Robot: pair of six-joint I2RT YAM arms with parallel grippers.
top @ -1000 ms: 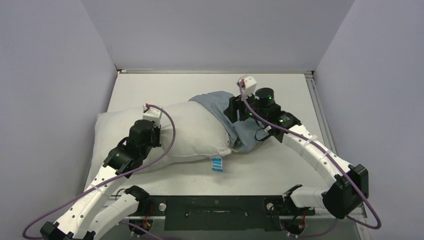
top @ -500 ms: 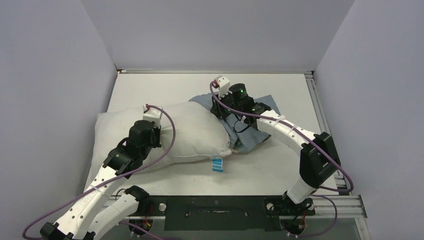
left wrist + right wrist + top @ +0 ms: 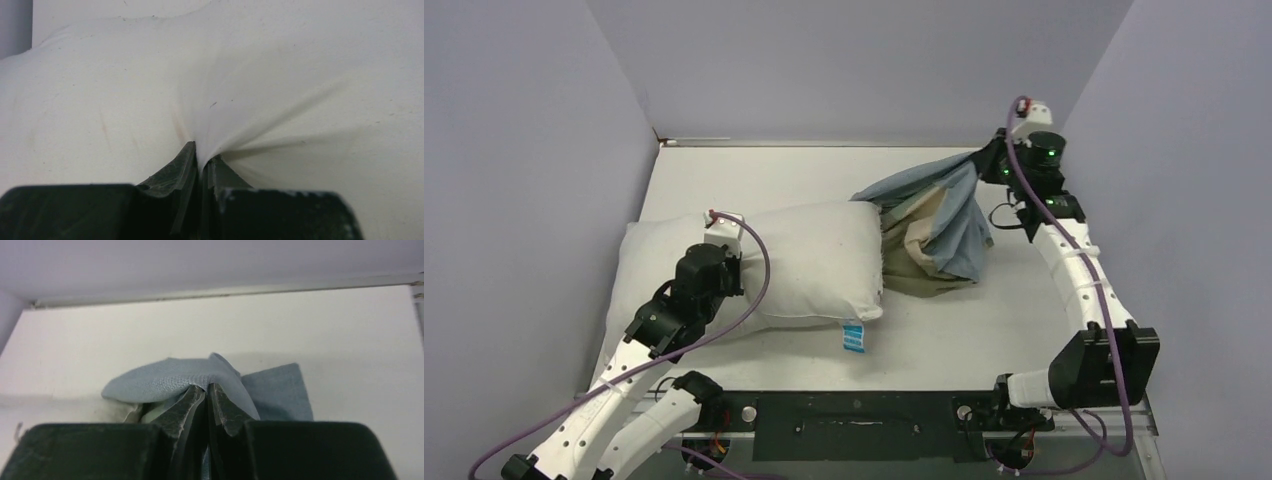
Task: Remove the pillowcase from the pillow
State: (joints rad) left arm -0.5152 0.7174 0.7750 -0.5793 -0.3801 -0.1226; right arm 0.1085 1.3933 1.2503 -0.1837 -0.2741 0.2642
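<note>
The off-white pillow [image 3: 784, 262] lies on the table's left half, with a small blue tag [image 3: 854, 337] at its near edge. My left gripper [image 3: 724, 228] is shut on a pinch of the pillow [image 3: 250, 100], and creases fan out from the left gripper [image 3: 202, 154]. The dusty-blue pillowcase [image 3: 934, 215] hangs stretched from the pillow's right end up to my right gripper [image 3: 990, 160] at the back right, showing tan inside. In the right wrist view the right gripper [image 3: 207, 388] is shut on a fold of the pillowcase [image 3: 165, 380].
Grey walls stand close on the left, back and right. A metal rail [image 3: 1064, 225] runs along the table's right edge beside the right arm. A black mounting plate [image 3: 854, 410] lies at the near edge between the arm bases.
My right gripper has shut on the pillowcase and swung up to the back right, pulling the cloth off the pillow's right end. The pillow shifted slightly; the left grip has held.
</note>
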